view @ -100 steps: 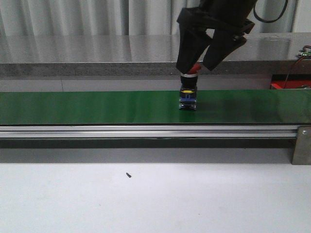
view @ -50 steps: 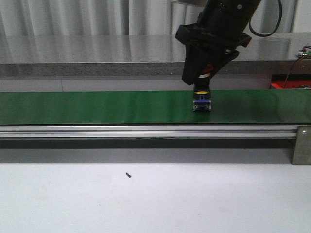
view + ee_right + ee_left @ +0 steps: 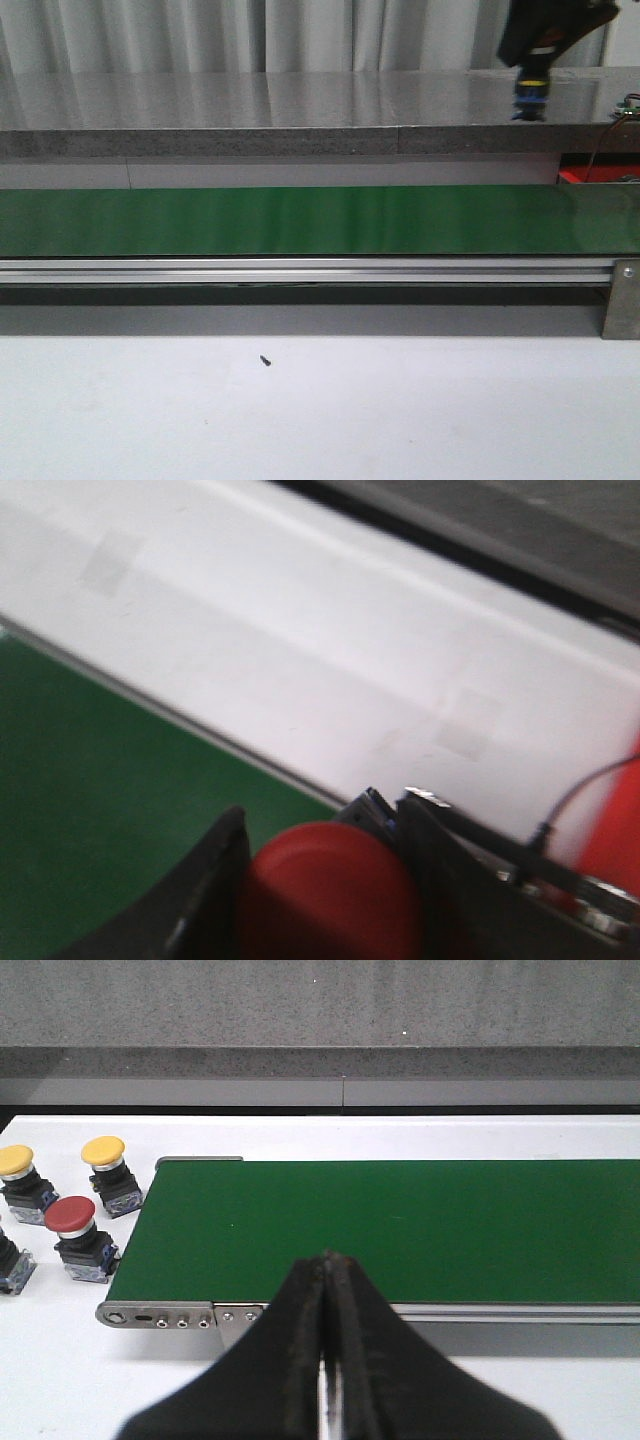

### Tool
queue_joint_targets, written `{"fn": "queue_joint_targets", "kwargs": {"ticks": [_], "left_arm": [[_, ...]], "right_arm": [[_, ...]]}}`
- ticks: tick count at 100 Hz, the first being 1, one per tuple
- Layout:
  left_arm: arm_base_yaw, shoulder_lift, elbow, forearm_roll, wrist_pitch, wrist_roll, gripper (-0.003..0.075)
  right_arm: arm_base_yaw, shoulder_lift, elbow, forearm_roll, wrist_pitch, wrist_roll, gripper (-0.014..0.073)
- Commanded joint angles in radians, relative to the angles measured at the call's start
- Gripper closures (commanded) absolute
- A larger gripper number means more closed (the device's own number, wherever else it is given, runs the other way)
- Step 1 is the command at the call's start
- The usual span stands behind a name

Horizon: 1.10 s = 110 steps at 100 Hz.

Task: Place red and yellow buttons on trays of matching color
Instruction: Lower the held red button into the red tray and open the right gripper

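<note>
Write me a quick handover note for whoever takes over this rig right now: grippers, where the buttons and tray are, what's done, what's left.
Right gripper: shut on a red button, lifted clear of the green belt, near the red tray.
Left gripper: shut, empty, at the belt's end.
Waiting beside that end: two yellow buttons and another red one.
Done: red button picked.
Left: set it on the red tray, then sort the rest. No yellow tray in view.

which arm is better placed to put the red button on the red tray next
The right. Its pincer already grips the red button, lifted above the belt near the red tray. The left pincer is shut and empty.
</note>
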Motion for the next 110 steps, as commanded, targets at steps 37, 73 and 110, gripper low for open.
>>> {"fn": "queue_joint_targets", "kwargs": {"ticks": [37, 73, 110], "left_arm": [[-0.005, 0.003, -0.027, -0.024, -0.078, 0.001, 0.0740], [-0.005, 0.003, -0.027, -0.024, -0.078, 0.001, 0.0740], [-0.005, 0.003, -0.027, -0.024, -0.077, 0.001, 0.0740]], "right_arm": [[-0.287, 0.159, -0.206, 0.162, -0.146, -0.001, 0.0489], [-0.302, 0.324, -0.293, 0.158, -0.198, -0.001, 0.0489], [-0.302, 0.363, -0.293, 0.099, -0.198, -0.001, 0.0453]]}}
